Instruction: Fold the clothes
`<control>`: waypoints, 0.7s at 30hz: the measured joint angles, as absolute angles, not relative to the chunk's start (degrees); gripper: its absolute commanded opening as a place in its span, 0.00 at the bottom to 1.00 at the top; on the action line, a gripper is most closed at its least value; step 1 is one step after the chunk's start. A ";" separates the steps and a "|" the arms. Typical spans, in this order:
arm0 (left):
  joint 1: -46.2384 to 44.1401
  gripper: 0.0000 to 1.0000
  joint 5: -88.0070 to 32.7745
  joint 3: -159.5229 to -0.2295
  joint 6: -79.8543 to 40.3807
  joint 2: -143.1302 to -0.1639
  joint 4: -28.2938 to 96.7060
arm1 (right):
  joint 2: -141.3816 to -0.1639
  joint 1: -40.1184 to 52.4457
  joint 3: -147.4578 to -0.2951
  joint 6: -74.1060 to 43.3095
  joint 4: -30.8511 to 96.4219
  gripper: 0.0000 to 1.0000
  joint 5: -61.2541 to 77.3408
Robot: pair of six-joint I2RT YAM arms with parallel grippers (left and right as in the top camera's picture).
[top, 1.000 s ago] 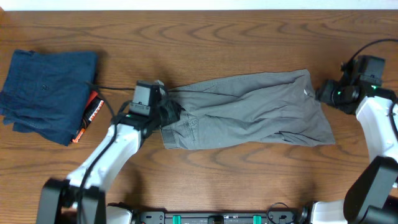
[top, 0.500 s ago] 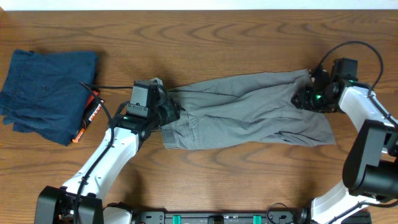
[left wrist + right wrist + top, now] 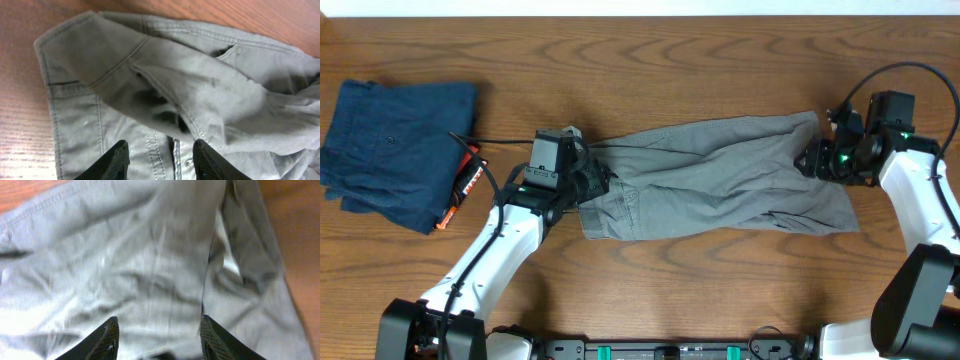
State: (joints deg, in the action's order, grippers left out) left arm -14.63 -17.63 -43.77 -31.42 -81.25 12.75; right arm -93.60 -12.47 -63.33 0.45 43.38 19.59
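The grey shorts (image 3: 720, 180) lie crumpled lengthwise across the middle of the table, waistband end at the left. My left gripper (image 3: 588, 180) is open over the waistband; in the left wrist view (image 3: 160, 155) its fingers straddle the fly seam and button of the shorts (image 3: 165, 85). My right gripper (image 3: 812, 160) is open over the right end of the shorts; in the right wrist view (image 3: 160, 335) its fingers hover above the wrinkled grey cloth (image 3: 150, 265), nothing held.
A folded dark navy garment (image 3: 395, 150) with an orange tag (image 3: 470, 180) lies at the far left. Bare wooden table (image 3: 650, 70) surrounds the shorts. A black cable runs from the left arm toward the navy garment.
My right arm swung in from the table's right edge onto the shorts' right end, then drew back slightly to the right. The left arm has barely moved.
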 measured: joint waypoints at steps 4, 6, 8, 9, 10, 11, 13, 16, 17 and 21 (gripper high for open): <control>-14.63 0.44 -17.61 -43.77 -31.42 -81.25 13.30 | -94.43 -12.47 -62.92 0.05 44.16 0.50 18.33; -14.63 0.44 -17.63 -43.77 -31.42 -81.25 13.32 | -95.29 -12.47 -62.33 -0.34 43.66 0.50 17.96; -14.63 0.44 -17.61 -43.77 -31.42 -81.25 13.41 | -96.40 -12.47 -61.28 -0.82 42.15 0.50 17.58; -14.63 0.44 -17.61 -43.77 -31.42 -81.25 13.43 | -97.06 -12.47 -60.69 -1.15 41.12 0.50 17.50; -14.63 0.44 -17.61 -43.77 -31.42 -81.25 13.47 | -97.69 -12.47 -59.99 -1.52 39.83 0.50 17.23; -14.63 0.44 -17.61 -43.77 -31.44 -81.25 13.47 | -98.13 -12.47 -59.57 -1.87 39.09 0.50 17.12; -14.63 0.44 -17.61 -43.77 -31.42 -81.25 13.47 | -98.96 -12.47 -59.11 -2.44 38.09 0.50 16.95; -14.63 0.44 -17.61 -43.77 -31.42 -81.25 13.47 | -99.85 -12.47 -59.07 -3.25 37.60 0.49 16.86; -14.63 0.44 -17.63 -43.77 -31.42 -81.25 13.47 | -100.18 -12.47 -59.07 -3.46 37.58 0.49 16.86; -14.63 0.44 -17.61 -43.77 -31.42 -81.25 13.47 | -101.49 -12.47 -59.07 -4.16 37.58 0.46 17.19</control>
State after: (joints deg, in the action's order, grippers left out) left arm -14.63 -17.61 -43.77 -31.42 -81.25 13.47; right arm -101.49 -12.47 -59.07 -4.16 37.58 17.19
